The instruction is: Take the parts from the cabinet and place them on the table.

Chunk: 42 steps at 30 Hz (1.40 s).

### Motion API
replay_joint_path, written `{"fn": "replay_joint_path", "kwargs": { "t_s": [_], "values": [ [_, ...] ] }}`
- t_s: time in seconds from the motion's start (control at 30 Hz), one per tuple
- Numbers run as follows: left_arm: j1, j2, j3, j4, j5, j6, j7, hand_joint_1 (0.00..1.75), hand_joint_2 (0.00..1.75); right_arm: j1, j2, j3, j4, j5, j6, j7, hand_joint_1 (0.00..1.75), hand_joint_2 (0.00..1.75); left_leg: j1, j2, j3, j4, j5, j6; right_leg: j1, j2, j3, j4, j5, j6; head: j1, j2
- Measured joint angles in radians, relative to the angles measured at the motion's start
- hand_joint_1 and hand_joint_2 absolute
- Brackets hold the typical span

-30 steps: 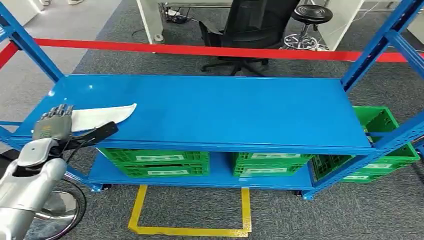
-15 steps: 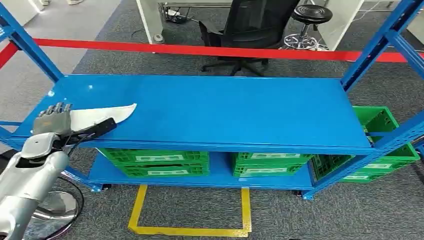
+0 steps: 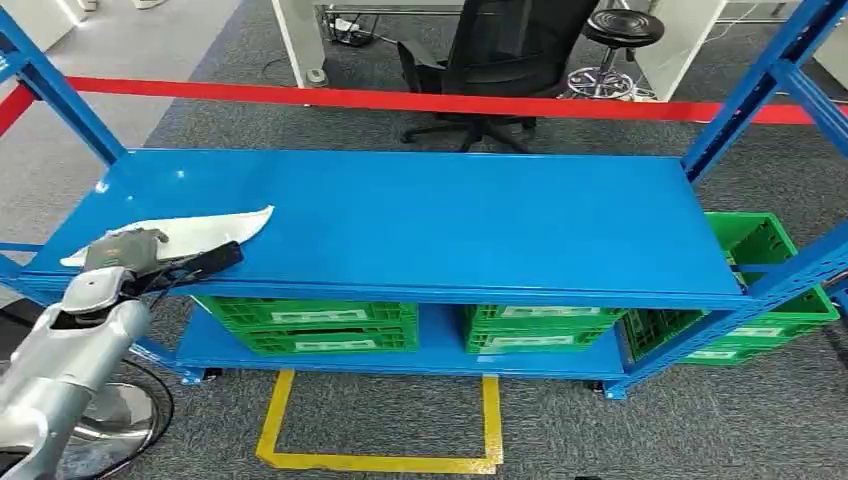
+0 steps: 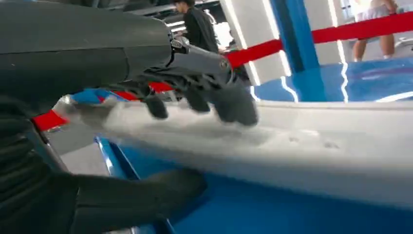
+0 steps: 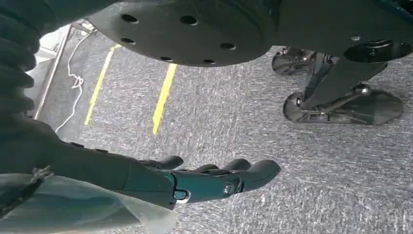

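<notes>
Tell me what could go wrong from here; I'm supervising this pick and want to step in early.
1. The left hand is still open at one end of the long white part, fingers over it and thumb apart from it at the near side; lifted from there, the far tip may sag or slip.
2. The part lies at the front corner of the blue shelf, so a slip could drop it to the floor.

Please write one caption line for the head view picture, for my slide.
Left hand reaches over the white part at the near left edge of the blue shelf.
</notes>
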Motion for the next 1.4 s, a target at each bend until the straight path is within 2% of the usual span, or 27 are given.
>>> {"fn": "replay_joint_path", "kwargs": {
  "t_s": [0.27, 0.5, 0.73, 0.83, 0.93, 1.0, 1.13, 1.23, 1.27, 1.3, 1.33, 1.37, 1.4],
  "values": [
    [0.003, -0.008, -0.005, 0.002, 0.032, 0.02, -0.092, 1.75, 1.75, 0.0, -0.001, 0.0, 0.0, 0.001, 0.0, 0.0, 0.0, 1.75, 0.0, 0.0, 0.0, 0.0, 0.0, 0.0, 0.0, 0.0, 0.0, 0.0, 0.0, 0.0, 0.0, 0.0],
    [0.006, -0.008, -0.015, -0.002, 0.043, 0.023, -0.114, 1.75, 1.75, 0.0, -0.003, 0.001, 0.0, 0.001, 0.0, 0.0, 0.0, 1.75, 0.0, 0.0, 0.0, 0.0, 0.0, 0.0, 0.0, 0.0, 0.0, 0.0, 0.0, 0.0, 0.0, 0.0],
    [0.052, -0.004, -0.049, -0.076, 0.071, 0.043, -0.148, 1.75, 1.75, 0.001, -0.005, 0.001, 0.0, 0.0, -0.001, 0.0, 0.0, 1.75, 0.0, 0.0, 0.0, 0.0, 0.0, 0.0, 0.0, 0.0, 0.0, 0.0, 0.0, 0.0, 0.0, 0.0],
    [0.107, -0.006, -0.065, -0.171, 0.109, 0.07, -0.167, 1.75, 1.75, 0.002, -0.007, 0.002, 0.0, -0.009, -0.001, 0.0, 0.0, 1.75, 0.0, 0.001, 0.0, 0.0, 0.0, 0.0, 0.0, 0.001, 0.0, 0.0, 0.0, 0.0, 0.0, 0.0],
    [0.186, -0.017, -0.084, -0.3, 0.157, 0.083, -0.207, 1.75, 1.75, 0.007, -0.011, 0.001, 0.0, -0.026, 0.0, 0.0, 0.0, 1.75, 0.0, 0.001, 0.0, 0.0, -0.001, 0.0, 0.0, 0.001, 0.0, 0.0, 0.0, 0.0, 0.0, 0.0],
    [0.247, -0.035, -0.11, -0.409, 0.181, 0.098, -0.211, 1.75, 1.75, 0.01, -0.016, -0.001, 0.0, -0.038, 0.002, 0.0, 0.0, 1.75, -0.002, 0.001, 0.0, 0.001, -0.002, 0.002, -0.002, 0.001, 0.0, -0.002, 0.0, 0.001, 0.0, 0.0],
    [0.377, -0.069, -0.165, -0.598, 0.192, 0.187, -0.214, 1.75, 1.75, 0.019, -0.019, -0.007, 0.0, -0.068, 0.003, 0.0, 0.0, 1.75, -0.006, 0.002, -0.001, 0.004, -0.004, 0.006, -0.007, 0.003, 0.0, -0.004, 0.003, 0.005, -0.001, 0.0],
    [0.463, -0.087, -0.199, -0.732, 0.178, 0.26, -0.219, 1.75, 1.75, 0.03, -0.021, -0.012, 0.001, -0.087, -0.002, 0.009, 0.0, 1.75, -0.011, 0.002, -0.002, 0.007, -0.006, 0.011, -0.013, 0.003, 0.0, -0.006, 0.005, 0.012, -0.001, 0.0],
    [0.49, -0.093, -0.206, -0.773, 0.179, 0.284, -0.225, 1.75, 1.75, 0.033, -0.022, -0.018, 0.001, -0.097, -0.004, 0.016, 0.0, 1.75, -0.012, 0.002, -0.003, 0.009, 0.001, 0.017, -0.015, 0.004, 0.002, -0.01, 0.014, 0.021, -0.001, 0.0],
    [0.509, -0.099, -0.211, -0.803, 0.182, 0.302, -0.23, 1.75, 1.75, 0.035, -0.023, -0.024, 0.002, -0.107, -0.005, 0.018, 0.0, 1.75, -0.009, 0.003, -0.002, -0.006, 0.012, 0.026, -0.011, 0.005, 0.005, -0.013, 0.018, 0.027, -0.001, 0.0],
    [0.529, -0.109, -0.216, -0.835, 0.185, 0.321, -0.235, 1.75, 1.75, 0.035, -0.026, -0.032, 0.004, -0.116, -0.006, 0.021, 0.0, 1.75, -0.001, 0.013, 0.005, -0.021, 0.024, 0.033, -0.01, 0.001, -0.008, -0.006, -0.001, 0.027, 0.0, 0.0],
    [0.543, -0.114, -0.219, -0.862, 0.185, 0.338, -0.241, 1.75, 1.75, 0.036, -0.027, -0.037, 0.005, -0.122, -0.007, 0.021, 0.0, 1.75, 0.0, 0.012, 0.003, -0.028, 0.03, 0.041, -0.008, -0.001, -0.022, 0.026, -0.03, 0.028, 0.005, 0.0],
    [0.558, -0.118, -0.22, -0.883, 0.186, 0.354, -0.247, 1.75, 1.75, 0.035, -0.028, -0.042, 0.006, -0.13, -0.009, 0.021, 0.0, 1.75, 0.0, 0.013, -0.001, -0.028, 0.031, 0.043, -0.008, -0.001, -0.05, 0.092, -0.067, 0.027, 0.007, 0.0]
  ]
}}
